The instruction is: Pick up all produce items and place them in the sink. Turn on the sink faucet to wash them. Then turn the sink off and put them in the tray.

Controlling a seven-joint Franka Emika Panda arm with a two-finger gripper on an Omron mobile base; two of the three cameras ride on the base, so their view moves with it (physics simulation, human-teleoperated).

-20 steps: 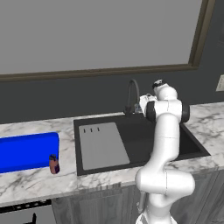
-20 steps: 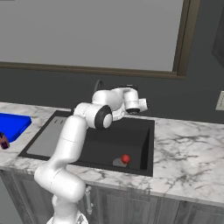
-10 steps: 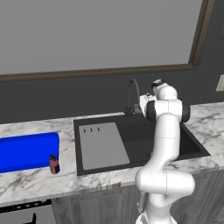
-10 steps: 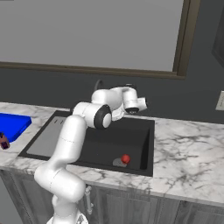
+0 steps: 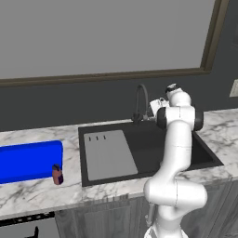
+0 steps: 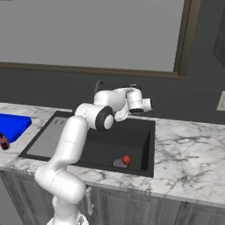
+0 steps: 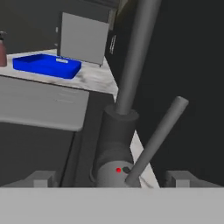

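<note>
From the left base view we count one blue tray (image 5: 29, 161) on the counter, one small brown-red cylinder (image 5: 57, 175) just beside its near edge, one black sink (image 5: 144, 148) and one faucet (image 5: 140, 101) behind it, with the gripper (image 5: 155, 108) up beside the spout. No object here has shifted against the earlier picture; the arm has moved a little. From the right base view we see one red produce item (image 6: 126, 159) lying on the basin floor near the drain. In the hand view the fingertips (image 7: 42, 178) stand wide apart, wider than a second ago, either side of the faucet base and its slanted lever (image 7: 155, 141), gripping nothing.
</note>
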